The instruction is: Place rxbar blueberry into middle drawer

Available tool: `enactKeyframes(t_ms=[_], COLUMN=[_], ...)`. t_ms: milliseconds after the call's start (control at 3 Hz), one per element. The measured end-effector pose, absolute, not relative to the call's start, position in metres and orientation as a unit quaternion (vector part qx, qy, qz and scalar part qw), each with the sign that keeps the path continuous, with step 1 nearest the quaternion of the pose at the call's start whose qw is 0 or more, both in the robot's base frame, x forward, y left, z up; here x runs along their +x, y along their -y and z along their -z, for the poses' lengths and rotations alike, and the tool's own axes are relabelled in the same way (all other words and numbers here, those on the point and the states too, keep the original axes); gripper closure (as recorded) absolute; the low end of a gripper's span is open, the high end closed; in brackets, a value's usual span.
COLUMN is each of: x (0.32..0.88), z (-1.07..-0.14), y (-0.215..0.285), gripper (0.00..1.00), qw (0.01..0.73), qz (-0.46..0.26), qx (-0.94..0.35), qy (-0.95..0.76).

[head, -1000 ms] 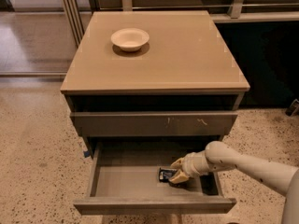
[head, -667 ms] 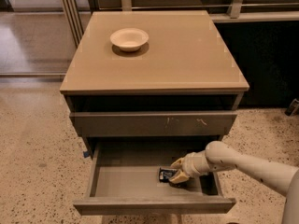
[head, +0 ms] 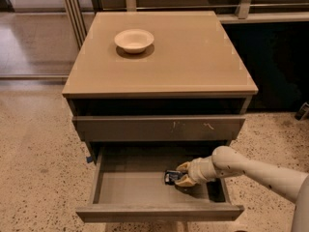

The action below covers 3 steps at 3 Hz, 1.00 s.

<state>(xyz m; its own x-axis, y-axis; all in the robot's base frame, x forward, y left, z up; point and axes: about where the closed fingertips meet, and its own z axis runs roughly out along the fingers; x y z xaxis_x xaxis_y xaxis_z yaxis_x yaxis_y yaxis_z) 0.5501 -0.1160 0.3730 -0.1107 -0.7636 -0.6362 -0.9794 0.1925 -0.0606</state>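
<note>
The middle drawer (head: pixel 145 192) is pulled open below the cabinet top. The rxbar blueberry (head: pixel 171 177), a small dark navy bar, is down inside it, right of centre, at or just above the grey floor. My gripper (head: pixel 181 174) reaches in from the right on a pale arm, and its tan fingers (head: pixel 185 181) are open at the bar's right end. Whether the bar rests on the floor I cannot tell.
A cream bowl (head: pixel 134 39) sits on the cabinet top (head: pixel 193 57). The closed drawer front above (head: pixel 159 127) bears small pale scratch marks. Speckled floor surrounds the cabinet; dark shelving stands at the right (head: pixel 280 66).
The arm and the bar have barely moved; the gripper stays at the bar inside the drawer.
</note>
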Motion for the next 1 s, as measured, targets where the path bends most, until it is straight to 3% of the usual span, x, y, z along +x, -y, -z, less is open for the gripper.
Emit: enactKeyframes(t_ms=[333, 1000], x=[0.5501, 0.5501], z=[-0.3729, -0.3729], y=[0.1159, 0.1159], gripper=[0.03, 0.0], qw=[0.28, 0.28], qz=[-0.193, -0.193], qx=[-0.605, -0.605], qy=[-0.72, -0.72])
